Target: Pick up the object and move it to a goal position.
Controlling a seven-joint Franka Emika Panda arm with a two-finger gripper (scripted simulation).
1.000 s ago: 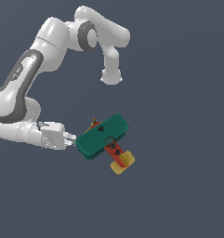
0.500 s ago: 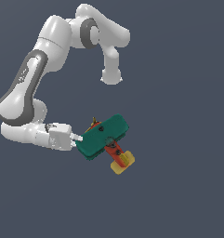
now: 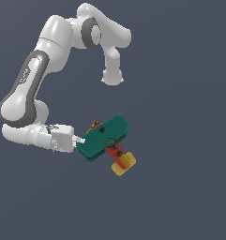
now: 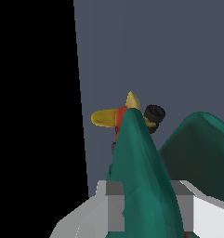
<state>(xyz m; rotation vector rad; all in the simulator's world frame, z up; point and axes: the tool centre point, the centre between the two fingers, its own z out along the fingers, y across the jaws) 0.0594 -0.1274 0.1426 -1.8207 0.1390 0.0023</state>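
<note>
The toy biplane point(image 3: 105, 137) has teal-green wings, a red fuselage and a yellow tail, and lies on the dark grey floor in the exterior view. My gripper point(image 3: 80, 140) is at the wing end nearest the arm. In the wrist view the teal wing point(image 4: 141, 176) fills the gap between my two pale fingers point(image 4: 114, 204), which press its two sides. Beyond the wing I see the yellow tail point(image 4: 106, 117) and a black wheel point(image 4: 154, 113). The gripper is shut on the wing.
The white arm point(image 3: 37, 84) curves over the floor on the exterior view's left. The arm's base point(image 3: 112, 77) stands behind the biplane. In the wrist view a black area point(image 4: 34, 93) borders the grey floor.
My gripper has slid a little toward the biplane, and its fingers now reach the wing end. The arm's elbow has shifted slightly. The biplane has not moved.
</note>
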